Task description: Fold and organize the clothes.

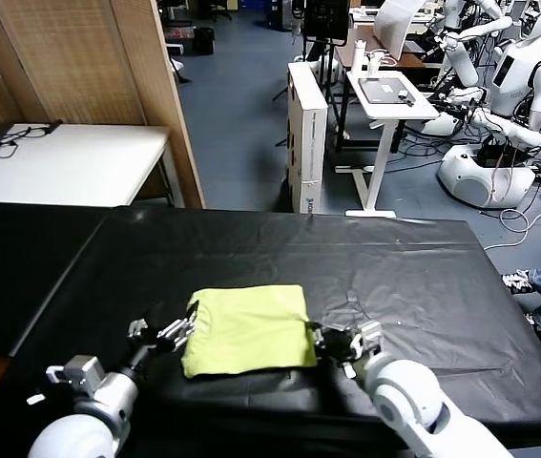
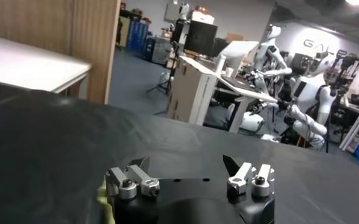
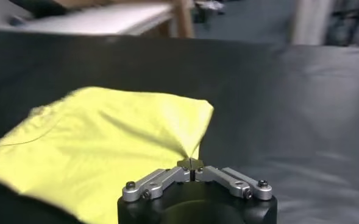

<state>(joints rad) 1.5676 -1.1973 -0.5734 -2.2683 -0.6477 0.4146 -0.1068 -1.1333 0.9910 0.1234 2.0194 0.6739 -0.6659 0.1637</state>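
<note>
The lime yellow-green T-shirt lies folded into a rough rectangle on the black table, near its front edge. My right gripper is at the shirt's right edge. In the right wrist view it is shut on a pinch of the shirt's fabric, which is pulled up into a ridge. My left gripper is at the shirt's left edge. In the left wrist view it is open and empty, with only a sliver of the shirt showing beside it.
A white table stands at the back left beside a wooden partition. Beyond the black table are a white box, a small white desk and other robots. A person's shoe shows at the right.
</note>
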